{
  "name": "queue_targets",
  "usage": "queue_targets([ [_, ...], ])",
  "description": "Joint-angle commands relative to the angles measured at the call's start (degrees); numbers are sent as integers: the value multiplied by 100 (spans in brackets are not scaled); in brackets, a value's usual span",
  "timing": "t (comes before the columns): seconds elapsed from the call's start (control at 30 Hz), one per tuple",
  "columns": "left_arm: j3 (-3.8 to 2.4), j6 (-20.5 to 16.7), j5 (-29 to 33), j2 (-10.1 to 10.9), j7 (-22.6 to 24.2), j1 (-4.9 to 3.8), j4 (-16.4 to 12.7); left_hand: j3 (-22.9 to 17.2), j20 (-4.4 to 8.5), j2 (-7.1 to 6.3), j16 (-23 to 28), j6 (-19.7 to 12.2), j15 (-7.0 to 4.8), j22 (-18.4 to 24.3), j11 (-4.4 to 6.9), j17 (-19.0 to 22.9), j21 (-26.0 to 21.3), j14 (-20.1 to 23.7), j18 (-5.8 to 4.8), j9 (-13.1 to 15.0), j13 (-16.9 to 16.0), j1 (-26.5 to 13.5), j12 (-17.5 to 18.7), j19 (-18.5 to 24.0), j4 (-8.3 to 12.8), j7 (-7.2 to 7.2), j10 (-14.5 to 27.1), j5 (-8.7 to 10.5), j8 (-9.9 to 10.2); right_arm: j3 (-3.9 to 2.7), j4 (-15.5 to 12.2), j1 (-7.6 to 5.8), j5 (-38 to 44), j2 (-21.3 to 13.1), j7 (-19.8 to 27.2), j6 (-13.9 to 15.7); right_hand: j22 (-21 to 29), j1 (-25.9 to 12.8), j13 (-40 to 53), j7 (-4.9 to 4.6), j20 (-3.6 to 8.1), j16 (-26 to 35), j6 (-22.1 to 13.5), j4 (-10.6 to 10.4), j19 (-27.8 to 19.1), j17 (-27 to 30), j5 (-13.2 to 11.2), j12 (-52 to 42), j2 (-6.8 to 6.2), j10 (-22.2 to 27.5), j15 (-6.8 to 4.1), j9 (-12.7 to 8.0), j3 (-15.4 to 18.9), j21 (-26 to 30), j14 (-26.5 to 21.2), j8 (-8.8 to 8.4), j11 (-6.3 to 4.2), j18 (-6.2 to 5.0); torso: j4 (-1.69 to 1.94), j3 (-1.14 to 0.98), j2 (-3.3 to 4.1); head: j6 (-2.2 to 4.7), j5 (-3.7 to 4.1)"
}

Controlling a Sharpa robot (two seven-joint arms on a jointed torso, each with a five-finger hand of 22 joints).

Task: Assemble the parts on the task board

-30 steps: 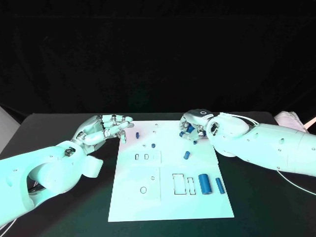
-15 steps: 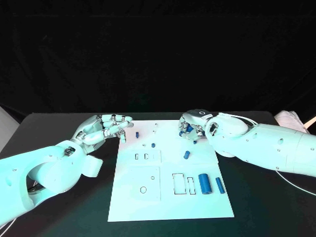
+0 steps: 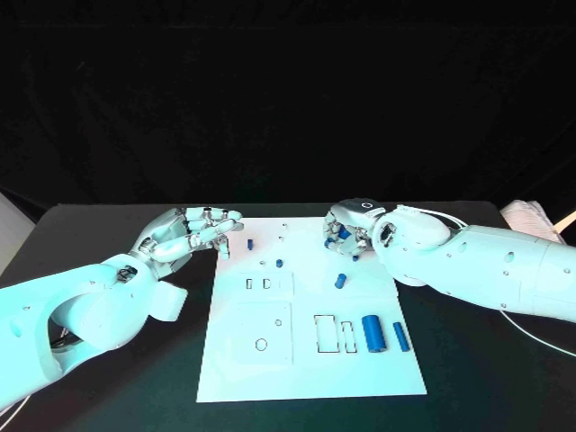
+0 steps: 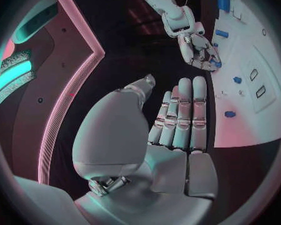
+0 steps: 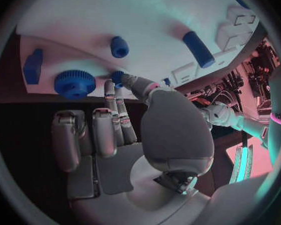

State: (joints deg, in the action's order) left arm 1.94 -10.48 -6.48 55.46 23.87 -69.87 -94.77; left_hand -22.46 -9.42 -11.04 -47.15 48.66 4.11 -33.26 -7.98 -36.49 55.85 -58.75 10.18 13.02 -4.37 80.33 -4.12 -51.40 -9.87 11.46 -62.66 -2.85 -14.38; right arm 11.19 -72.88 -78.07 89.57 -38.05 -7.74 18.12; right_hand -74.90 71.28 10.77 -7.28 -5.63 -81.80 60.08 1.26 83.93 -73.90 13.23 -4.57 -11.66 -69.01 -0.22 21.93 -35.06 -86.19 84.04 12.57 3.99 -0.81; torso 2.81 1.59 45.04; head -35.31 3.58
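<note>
Two hands hover at the task board's [image 3: 311,360] far end, barely shifted from a second ago.
Right hand [image 3: 346,232] pinches a small blue part [image 5: 118,76] beside the blue gear [image 5: 72,82]; left hand [image 3: 191,232] stays empty, fingers straight together, over the tabletop [image 3: 94,243].

Up top, the head view looks forward and down at a slant onto the black surface [image 3: 120,225], the white task board [image 3: 308,360] centred and both arms reaching in from the sides. The left wrist view sits right behind the left hand [image 4: 172,130], close in, gazing along its fingers [image 4: 185,110] toward the board's edge and across to the right hand [image 4: 200,50]. The right wrist view rides behind the right hand [image 5: 137,135], tight over the board's far end, blue gear [image 5: 73,83] near. All three share that far strip of board.
</note>
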Motion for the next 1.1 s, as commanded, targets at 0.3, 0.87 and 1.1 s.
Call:
queue_targets([
  [0.3, -5, 96, 1, -1, 5, -18, -8, -38, -12, 33, 38, -44, -8, -8, -3, 7, 33, 22, 32, 8, 9, -36, 26, 45, 6, -4, 49, 0, 32, 1, -81, 7, 157, -3, -310, 361, -1019, 229, 100, 20, 63, -55, 182, 173, 376, -41, -102, -66, 222, -233, -81, 185, -211, -83, 295, 151, -60, -30, -1, 4, -8, -5, -18],
  [0.87, -5, 98, 35, -2, 6, -23, 38, -45, -13, 38, 41, -45, -7, -9, -5, 10, 35, 21, 33, 9, 9, -26, 25, 47, 13, -2, 51, 0, 34, -80, -145, -109, 380, 358, -681, 1097, -1038, 127, 129, 28, 65, -52, 179, 156, 383, -26, -107, -42, 186, -249, -80, 262, -176, -92, 293, 177, -60, -27, 7, 24, -25, 118, -33],
  [1.1, -5, 112, 37, -19, 3, -23, 16, -45, -13, 38, 41, -45, -7, -9, -5, 10, 35, 21, 33, 9, 9, -26, 25, 47, 13, -2, 51, 0, 34, -85, 98, -108, 396, 665, -668, 1156, -1047, 116, 131, 27, 65, -60, 178, 150, 387, -42, -102, -41, 185, -252, -80, 268, -174, -98, 296, 178, -60, -24, 18, 27, -8, 92, -53],
])
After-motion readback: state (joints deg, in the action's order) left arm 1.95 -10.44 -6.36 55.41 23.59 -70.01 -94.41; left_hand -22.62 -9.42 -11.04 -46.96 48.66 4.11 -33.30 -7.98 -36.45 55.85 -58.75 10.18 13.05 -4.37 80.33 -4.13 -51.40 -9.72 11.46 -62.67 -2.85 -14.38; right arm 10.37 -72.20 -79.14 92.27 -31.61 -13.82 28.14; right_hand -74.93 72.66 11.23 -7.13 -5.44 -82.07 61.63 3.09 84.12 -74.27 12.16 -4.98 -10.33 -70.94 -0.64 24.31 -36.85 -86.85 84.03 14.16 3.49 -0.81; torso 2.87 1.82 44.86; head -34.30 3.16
